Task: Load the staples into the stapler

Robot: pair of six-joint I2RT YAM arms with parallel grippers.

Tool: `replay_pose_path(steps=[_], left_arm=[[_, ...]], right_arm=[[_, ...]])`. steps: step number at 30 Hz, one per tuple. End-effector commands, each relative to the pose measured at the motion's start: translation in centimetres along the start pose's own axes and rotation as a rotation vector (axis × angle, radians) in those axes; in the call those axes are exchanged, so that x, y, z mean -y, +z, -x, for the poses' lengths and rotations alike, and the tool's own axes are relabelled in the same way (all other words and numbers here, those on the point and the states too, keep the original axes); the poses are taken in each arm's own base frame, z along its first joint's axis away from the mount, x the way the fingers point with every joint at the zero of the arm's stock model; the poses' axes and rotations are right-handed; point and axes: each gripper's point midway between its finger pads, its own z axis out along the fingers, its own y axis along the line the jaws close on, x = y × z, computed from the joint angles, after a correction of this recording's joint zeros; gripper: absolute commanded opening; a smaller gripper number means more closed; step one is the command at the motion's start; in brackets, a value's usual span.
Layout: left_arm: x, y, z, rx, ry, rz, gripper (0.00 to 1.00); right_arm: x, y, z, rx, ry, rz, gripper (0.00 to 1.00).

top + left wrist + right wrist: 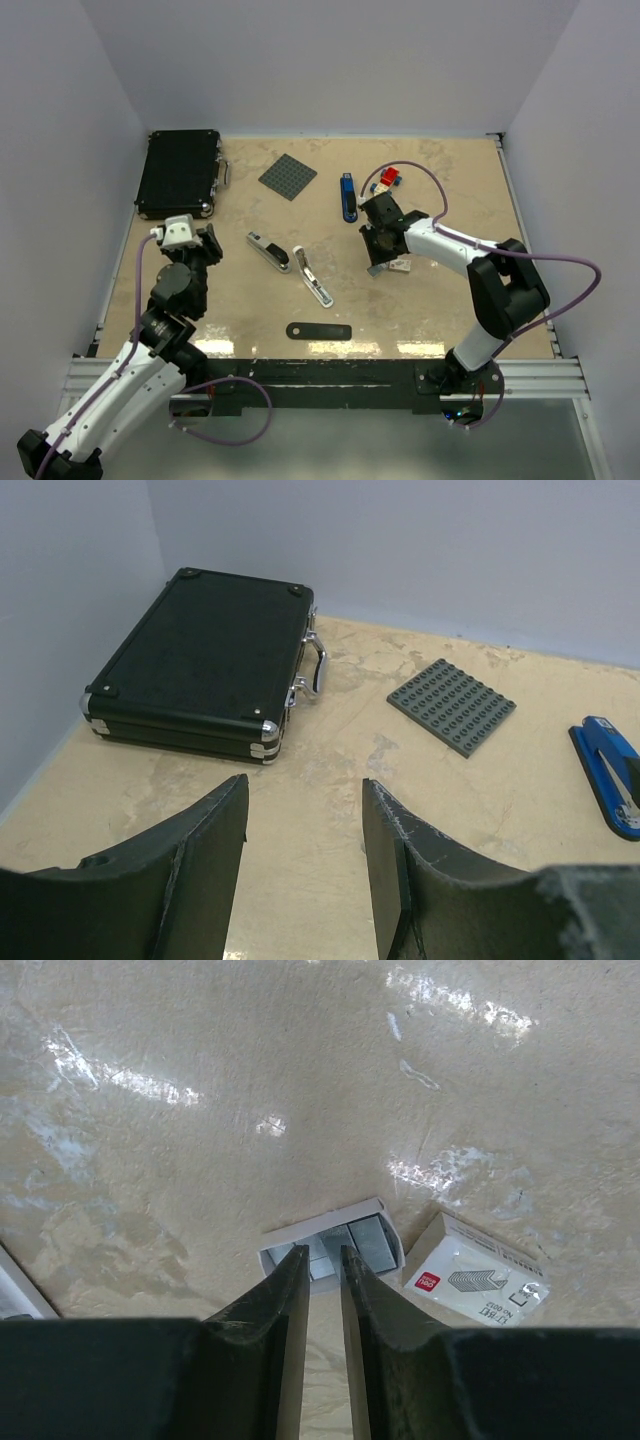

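Note:
The staples (372,1238) lie as grey strips in a small open white tray, and the box's white, red-marked sleeve (478,1282) rests just right of it. My right gripper (325,1260) points down into the tray, its jaws narrowed onto one strip of staples. From above, the right gripper (381,260) stands over the staples (399,266) right of centre. The stapler (270,251) lies opened near the middle, its silver rail (317,285) stretched toward the front. My left gripper (305,785) hovers open and holds nothing, at the left (211,240).
A black case (180,172) lies at the back left, with a grey studded plate (288,176) beside it. A blue stapler (348,197) and a toy-brick car (386,180) sit behind the right gripper. A flat black strip (319,331) lies near the front edge.

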Motion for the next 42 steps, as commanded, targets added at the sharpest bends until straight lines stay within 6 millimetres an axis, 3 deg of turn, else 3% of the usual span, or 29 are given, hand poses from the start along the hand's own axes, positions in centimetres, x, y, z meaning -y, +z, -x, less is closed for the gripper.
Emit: replay_pose_path(steps=[1,10,17,21,25,33,42], left_arm=[[0.4,0.2,2.1,0.041,-0.056,-0.012,0.54],[0.5,0.3,2.0,0.036,-0.059,-0.021,0.54],[0.5,0.3,2.1,0.037,-0.061,-0.024,0.54],[0.5,0.3,2.1,0.038,-0.065,-0.026,0.54],[0.4,0.3,2.1,0.039,-0.064,-0.025,0.54],[0.5,0.4,2.1,0.037,-0.065,-0.029,0.54],[0.7,0.5,1.9,0.031,-0.064,-0.038,0.54]], right_arm=[[-1.5,-0.5,0.3,-0.004,-0.009,0.075,0.20],[-4.0,0.0,-0.9,-0.062,-0.013,0.158,0.18],[-6.3,-0.1,1.2,-0.007,0.021,0.253,0.18],[-6.3,-0.6,2.7,0.036,0.030,0.249,0.20],[-5.2,-1.6,4.0,0.082,0.038,0.186,0.27],[-1.5,-2.0,2.2,0.048,0.043,-0.003,0.29],[-0.8,-1.4,0.8,-0.002,0.002,-0.055,0.38]])
